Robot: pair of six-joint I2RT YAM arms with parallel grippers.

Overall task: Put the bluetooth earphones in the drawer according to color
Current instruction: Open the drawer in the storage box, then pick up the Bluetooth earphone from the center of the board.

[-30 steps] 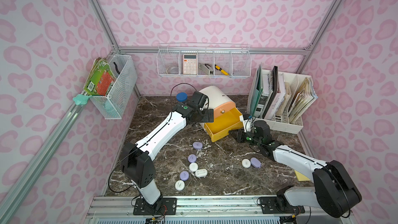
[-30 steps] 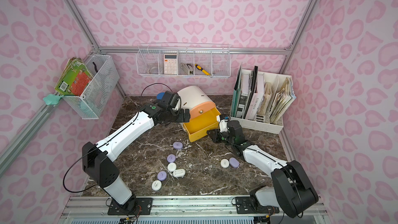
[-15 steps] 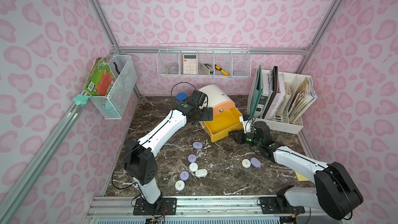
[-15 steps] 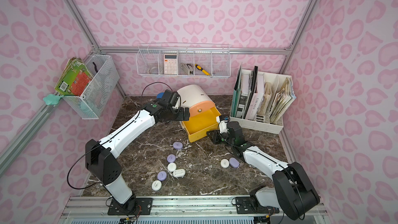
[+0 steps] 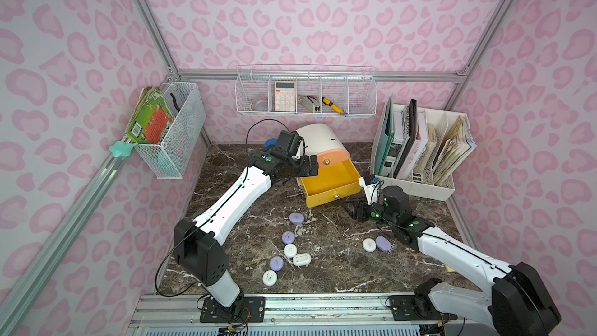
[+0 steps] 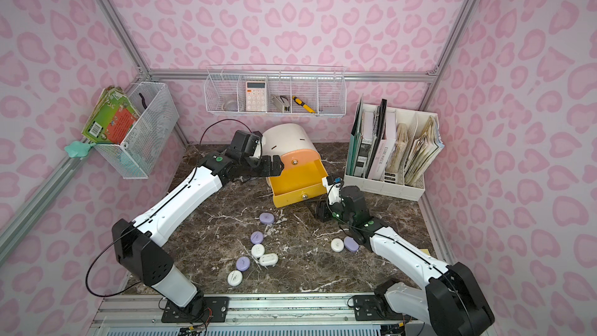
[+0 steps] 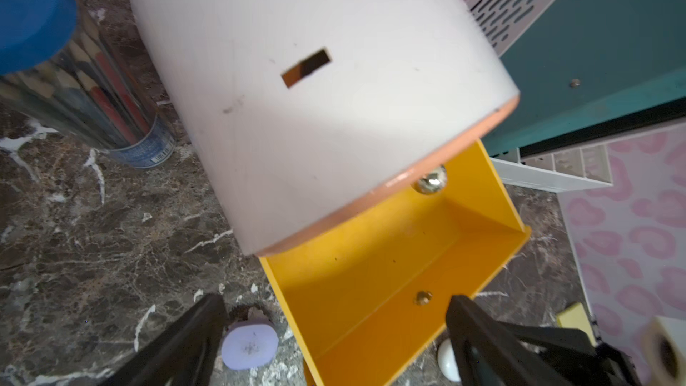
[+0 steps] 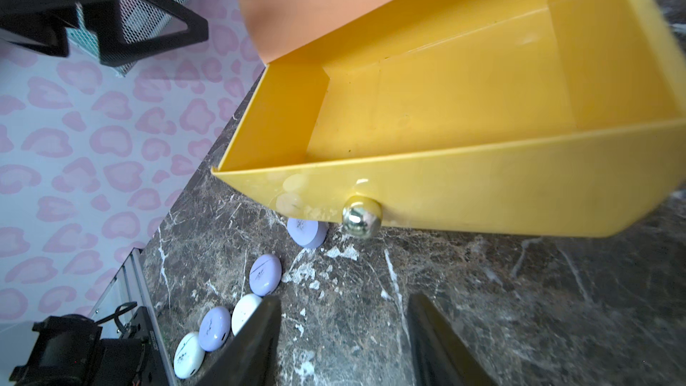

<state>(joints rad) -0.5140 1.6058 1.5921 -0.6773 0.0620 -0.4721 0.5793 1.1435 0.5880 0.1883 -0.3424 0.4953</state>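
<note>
The drawer cabinet (image 5: 318, 137) is white and arch-topped; its peach drawer (image 5: 329, 160) is shut and its yellow drawer (image 5: 329, 177) is pulled out and empty (image 8: 445, 105). My left gripper (image 5: 308, 166) (image 7: 336, 304) hangs open over the yellow drawer's left edge. Just in front of the yellow drawer's knob (image 8: 361, 216), my right gripper (image 5: 355, 210) (image 8: 345, 298) is open and apart from it. Lilac and white bluetooth earphones lie on the table: a lilac one (image 5: 296, 218) nearest the drawer, a cluster (image 5: 290, 250) toward the front, and a white and lilac pair (image 5: 369, 245) by my right arm.
A white file rack (image 5: 420, 185) full of books stands right of the cabinet. A blue-lidded pencil tube (image 7: 92, 105) sits left of the cabinet. Wire baskets (image 5: 307, 92) (image 5: 174, 130) hang on the back and left walls.
My right gripper has opened and let go of the yellow drawer's knob, drawing back a little. The left arm has barely shifted.
</note>
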